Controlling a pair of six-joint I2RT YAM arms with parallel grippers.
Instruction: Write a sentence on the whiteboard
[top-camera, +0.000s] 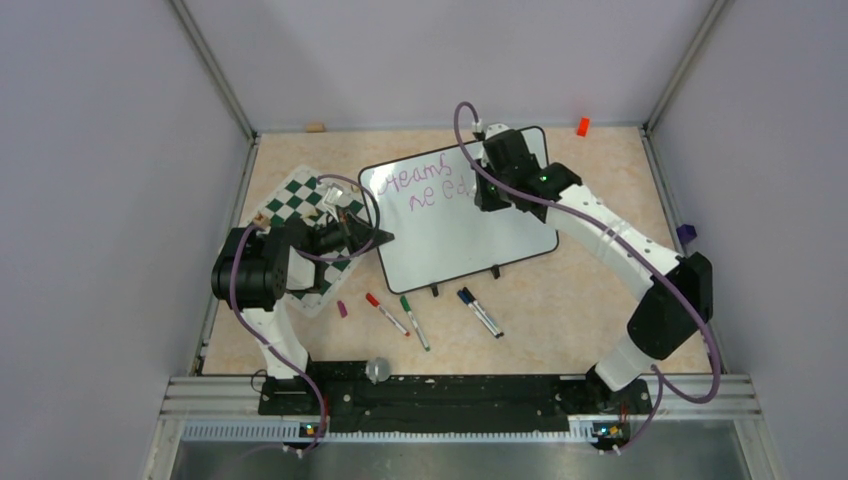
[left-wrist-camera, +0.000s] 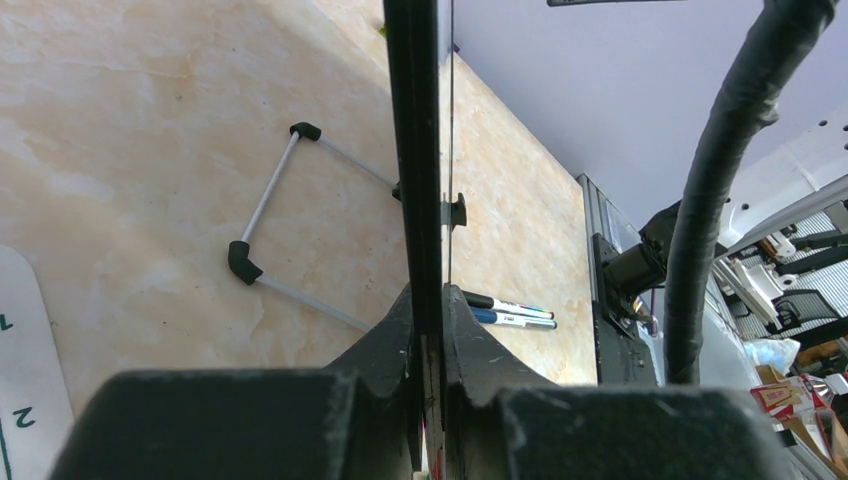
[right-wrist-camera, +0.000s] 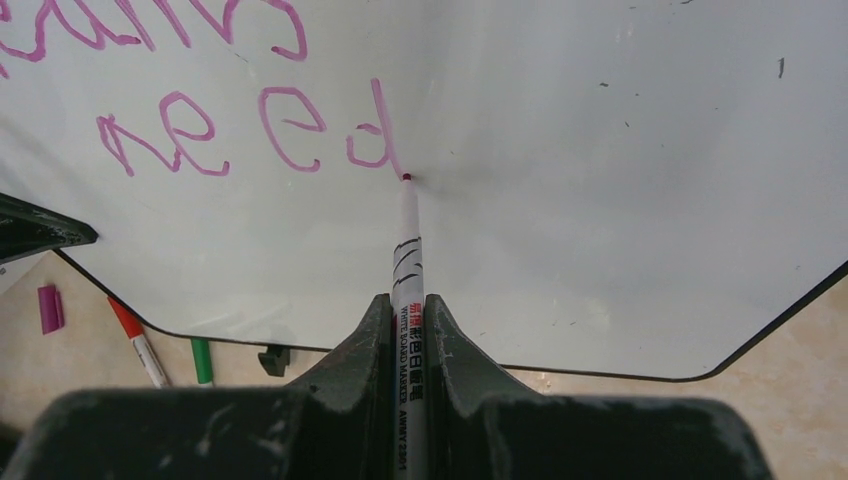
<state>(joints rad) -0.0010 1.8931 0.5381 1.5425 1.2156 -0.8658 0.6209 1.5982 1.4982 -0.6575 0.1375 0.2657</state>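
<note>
Gripping a purple marker (right-wrist-camera: 408, 250), my right hand (right-wrist-camera: 408, 302) is writing the sentence (right-wrist-camera: 290, 125), seemingly mid second line, while my left hand (left-wrist-camera: 428, 300) is clamping the whiteboard (top-camera: 470, 232) edge.

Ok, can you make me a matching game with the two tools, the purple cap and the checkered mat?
1 left tool
2 right tool
3 purple cap
4 checkered mat

A clamped on the marker
B loose on the table
C clamped on the whiteboard edge
D lying beneath the left arm

Pairs: 1-C, 2-A, 3-B, 4-D
</note>
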